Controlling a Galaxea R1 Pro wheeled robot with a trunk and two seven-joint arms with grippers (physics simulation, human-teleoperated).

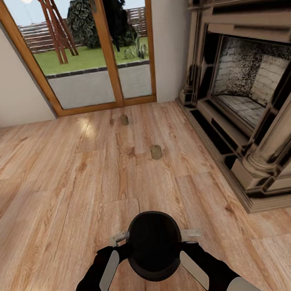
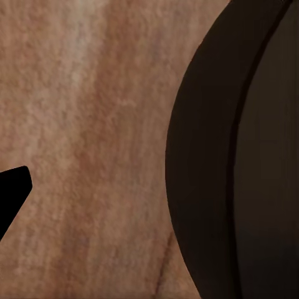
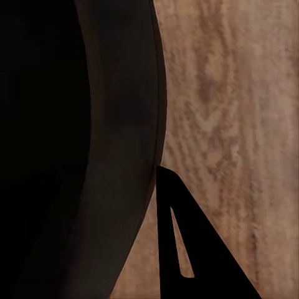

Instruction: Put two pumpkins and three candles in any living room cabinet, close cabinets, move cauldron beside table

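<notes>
A wood floor (image 1: 54,187) ran to a glass door (image 1: 89,46), with a fireplace (image 1: 249,92) beside it. The cauldron (image 1: 154,244) sat between the left gripper (image 1: 118,237) and right gripper (image 1: 190,233) — each pressed to a side, finger spread impossible to tell. Beyond the cauldron stood two candles (image 1: 156,152) — the farther (image 1: 124,120) near the door.

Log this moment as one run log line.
cauldron: between left gripper and right gripper | two candles: upright on floor, apart | ahead: glass door
</notes>
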